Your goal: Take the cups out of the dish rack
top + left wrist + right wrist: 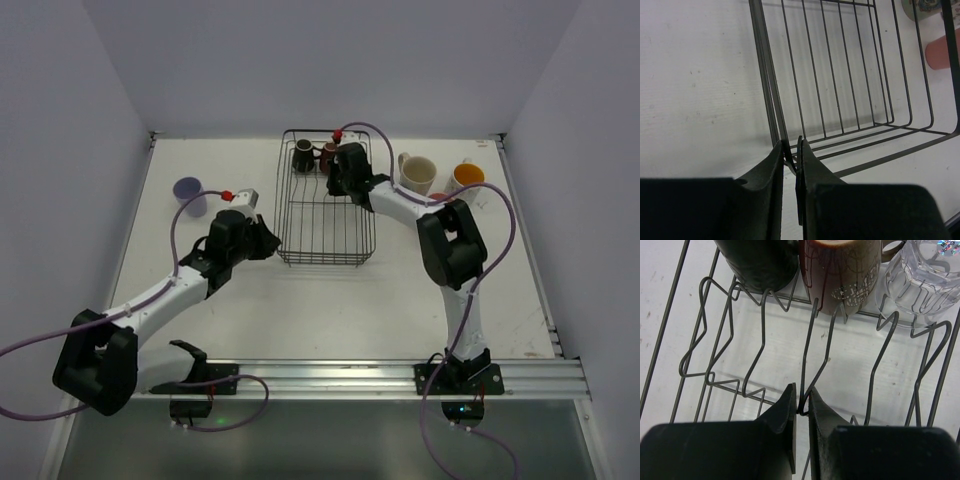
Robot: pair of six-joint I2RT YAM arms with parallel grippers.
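Left gripper pinches rack near-left rim; right gripper pinches inner wire. Keep rack level: 3 far cups could tip.

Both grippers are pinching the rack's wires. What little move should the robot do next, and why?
Probably open the right gripper and ease it forward to the brown mug. It is shut on a thin wire of the dish rack, not a cup, and the mug sits just beyond. The left gripper, shut on the rack's edge, may steady it.
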